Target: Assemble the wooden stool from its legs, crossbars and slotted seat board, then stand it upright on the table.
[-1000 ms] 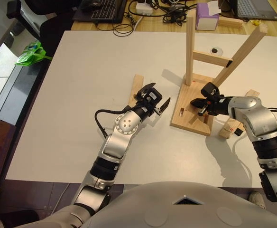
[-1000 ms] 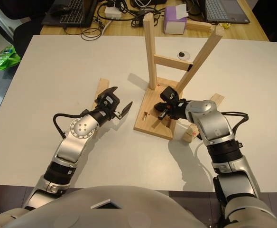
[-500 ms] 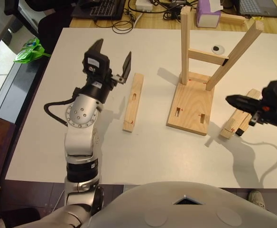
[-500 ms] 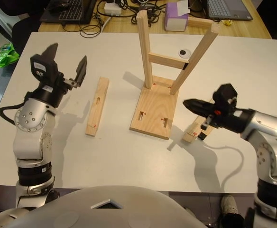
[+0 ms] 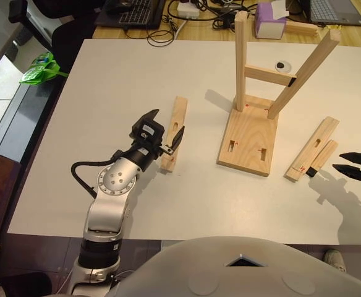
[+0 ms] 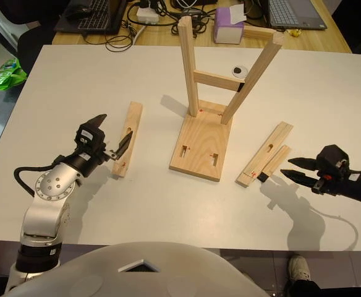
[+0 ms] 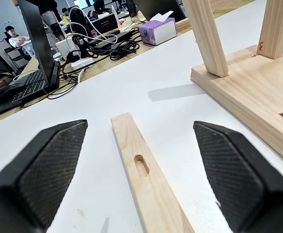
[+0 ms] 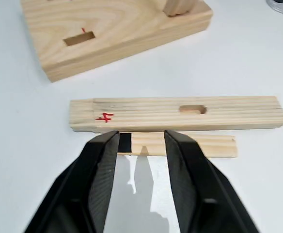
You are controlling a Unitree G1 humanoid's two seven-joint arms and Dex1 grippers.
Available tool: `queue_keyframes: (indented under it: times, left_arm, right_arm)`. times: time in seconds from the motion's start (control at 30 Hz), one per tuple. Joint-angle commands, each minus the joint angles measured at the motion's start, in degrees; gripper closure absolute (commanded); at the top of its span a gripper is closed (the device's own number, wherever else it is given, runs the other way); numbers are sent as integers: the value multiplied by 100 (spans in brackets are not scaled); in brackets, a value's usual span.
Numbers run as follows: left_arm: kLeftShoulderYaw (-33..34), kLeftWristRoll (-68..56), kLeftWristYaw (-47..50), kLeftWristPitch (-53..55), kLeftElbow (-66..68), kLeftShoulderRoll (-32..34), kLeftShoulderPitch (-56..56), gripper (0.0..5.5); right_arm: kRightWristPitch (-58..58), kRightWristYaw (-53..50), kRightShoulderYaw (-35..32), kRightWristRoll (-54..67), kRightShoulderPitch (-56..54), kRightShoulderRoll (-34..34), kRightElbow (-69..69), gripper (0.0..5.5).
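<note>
Left end effector (image 5: 163, 129), spread wide and empty, straddles a loose slotted leg (image 5: 178, 110) on the white surface (image 5: 106, 80). At centre, the seat board (image 5: 248, 139) lies flat, carrying two upright legs (image 5: 241, 62) joined by a crossbar (image 5: 267, 74). Right end effector (image 5: 347, 163), narrowly parted and empty, hovers just short of a short crossbar (image 5: 324, 154) beside a second loose leg (image 5: 312, 148).

white table (image 5: 118, 80) holds seat board (image 5: 250, 131), left leg (image 5: 174, 133), right leg (image 5: 312, 148), short crossbar (image 5: 324, 156).

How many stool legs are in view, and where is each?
4. An upright leg and a leaning leg stand in the seat board; a third leg lies flat left of the board, by the left gripper; a fourth leg lies flat right of it.
</note>
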Motion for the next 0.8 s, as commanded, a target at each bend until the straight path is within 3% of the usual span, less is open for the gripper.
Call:
queue_keyframes:
  times: [0.03, 0.1, 0.2, 0.43, 0.8]
  left_arm:
    - [-52, 64, 22, -24, -26, 42, 45, 147]
    - [-23, 70, 47, -28, -4, 41, -4, 147]
    - [-45, 126, 125, -61, 51, -10, -66, 147]
    - [-196, 162, 214, -143, 152, -104, -57, 147]
    - [-287, 167, 185, -173, 285, -141, -256, 147]
  right_arm:
    - [-1254, 67, 361, -995, -78, -763, 934, 333]
    - [-1550, 120, 602, -1133, -414, -864, 1231, 301]
    - [-1088, 219, 658, -612, -768, -534, 1367, 297]
    - [-937, -336, 918, -546, 47, 451, 1528, 297]
    - [-679, -3470, 2021, -1694, -717, 2216, 2010, 297]
